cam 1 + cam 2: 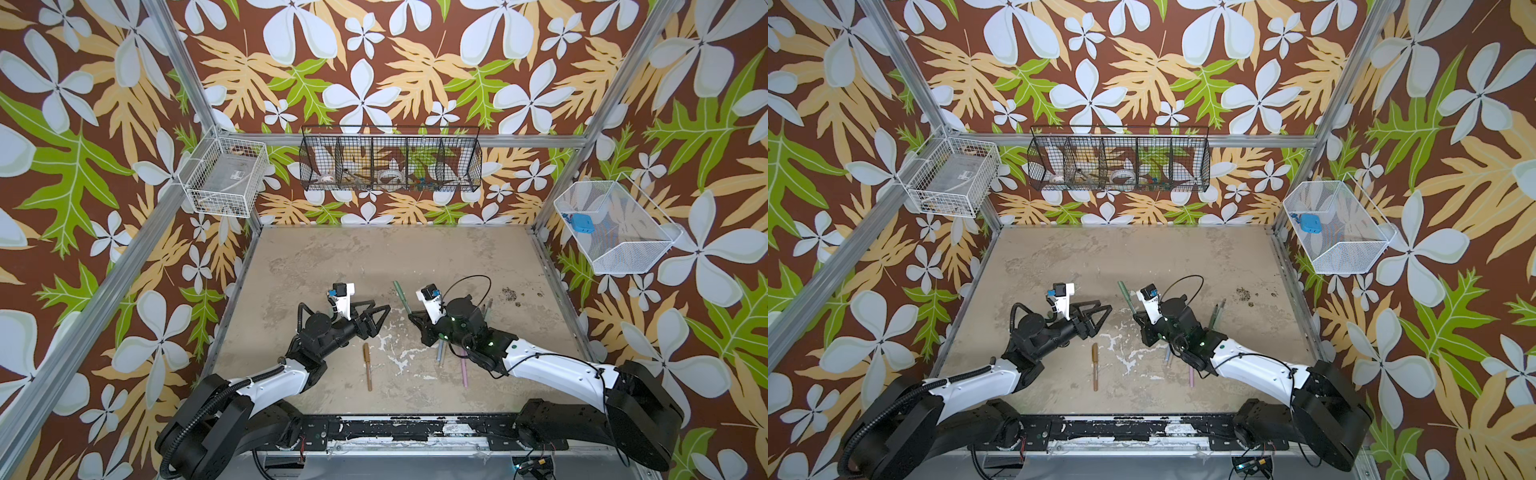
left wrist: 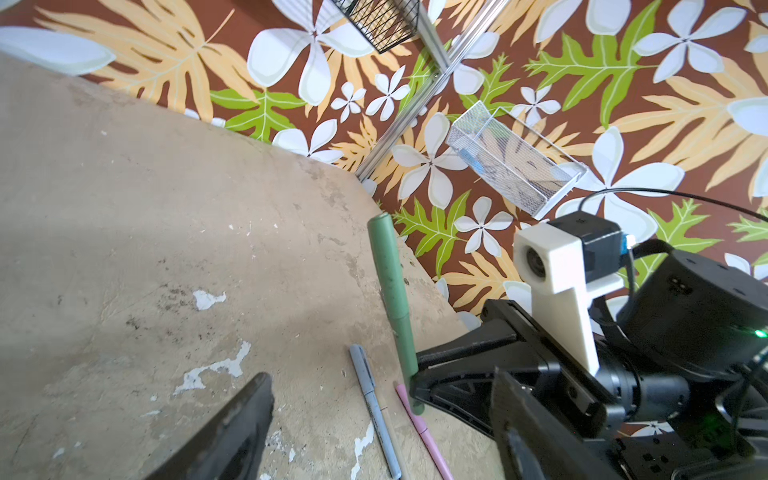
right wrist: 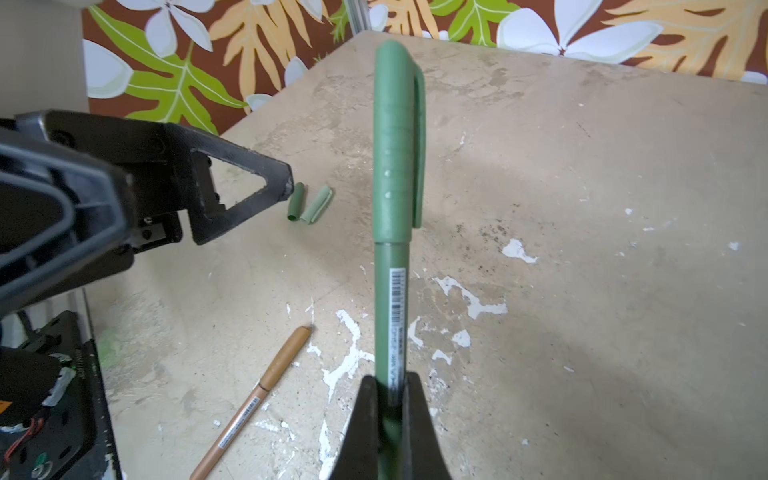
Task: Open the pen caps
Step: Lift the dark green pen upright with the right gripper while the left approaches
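The right gripper (image 3: 390, 380) is clamped on the lower body of the green pen (image 3: 392, 299) and holds it above the bench (image 3: 582, 249). The cap (image 3: 397, 141) sits on the free end of this pen, not pulled off. The left gripper (image 1: 381, 321) has its jaws wide apart beside the green pen, without touching it. A dark green cap (image 3: 296, 202) and a sage cap (image 3: 317, 205) lie loose side by side, well apart from the green pen, on the left gripper's side. A capped brown pen (image 3: 266, 382) lies nearer on that side. A blue pen (image 2: 374, 407) and a pink pen (image 2: 424, 436) lie below its held end.
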Available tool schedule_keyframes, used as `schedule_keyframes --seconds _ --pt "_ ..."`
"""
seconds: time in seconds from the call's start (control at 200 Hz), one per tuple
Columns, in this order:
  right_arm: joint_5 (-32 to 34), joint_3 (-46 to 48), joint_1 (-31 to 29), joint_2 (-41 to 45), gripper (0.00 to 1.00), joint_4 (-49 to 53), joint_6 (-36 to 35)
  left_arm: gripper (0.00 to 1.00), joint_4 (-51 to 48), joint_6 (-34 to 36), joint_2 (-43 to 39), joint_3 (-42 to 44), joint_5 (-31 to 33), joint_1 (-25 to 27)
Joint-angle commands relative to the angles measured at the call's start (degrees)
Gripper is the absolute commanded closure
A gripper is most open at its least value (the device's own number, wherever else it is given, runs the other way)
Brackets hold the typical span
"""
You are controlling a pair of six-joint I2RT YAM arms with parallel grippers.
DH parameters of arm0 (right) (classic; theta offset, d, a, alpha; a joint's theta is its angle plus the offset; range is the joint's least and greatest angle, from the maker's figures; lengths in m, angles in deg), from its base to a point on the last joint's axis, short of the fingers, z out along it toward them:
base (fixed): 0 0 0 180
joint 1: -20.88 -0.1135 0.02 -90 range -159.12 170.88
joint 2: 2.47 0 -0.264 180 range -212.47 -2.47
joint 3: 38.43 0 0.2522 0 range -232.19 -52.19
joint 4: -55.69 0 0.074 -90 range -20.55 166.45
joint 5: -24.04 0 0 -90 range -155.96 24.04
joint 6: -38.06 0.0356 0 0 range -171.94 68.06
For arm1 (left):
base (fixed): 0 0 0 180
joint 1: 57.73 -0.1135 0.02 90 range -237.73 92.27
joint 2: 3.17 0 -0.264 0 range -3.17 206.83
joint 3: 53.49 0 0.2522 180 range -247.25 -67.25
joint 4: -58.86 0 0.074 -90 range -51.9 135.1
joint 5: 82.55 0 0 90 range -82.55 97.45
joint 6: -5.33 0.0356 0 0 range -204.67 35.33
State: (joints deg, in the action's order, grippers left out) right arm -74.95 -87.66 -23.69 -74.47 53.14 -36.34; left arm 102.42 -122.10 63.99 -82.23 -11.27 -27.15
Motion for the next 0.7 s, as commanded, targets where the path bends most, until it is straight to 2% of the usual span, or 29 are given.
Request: schedule_keyframes --seconds 0.0,0.31,0.696 --pt "-5.45 0.49 -0.07 0.06 0.95 -4.54 -1.24 0.17 6.43 1.39 -0.7 0.96 -1.42 -0.09" --pt "-15.7 1.34 -0.12 -1.02 0.96 -7.12 -2.23 0.26 8.64 3.26 1.09 1.29 -3.39 -0.12" --pt "-17.3 2.28 -0.86 0.09 1.0 -8.47 -4.8 0.45 9.8 3.4 0.32 1.59 -3.98 -0.15"
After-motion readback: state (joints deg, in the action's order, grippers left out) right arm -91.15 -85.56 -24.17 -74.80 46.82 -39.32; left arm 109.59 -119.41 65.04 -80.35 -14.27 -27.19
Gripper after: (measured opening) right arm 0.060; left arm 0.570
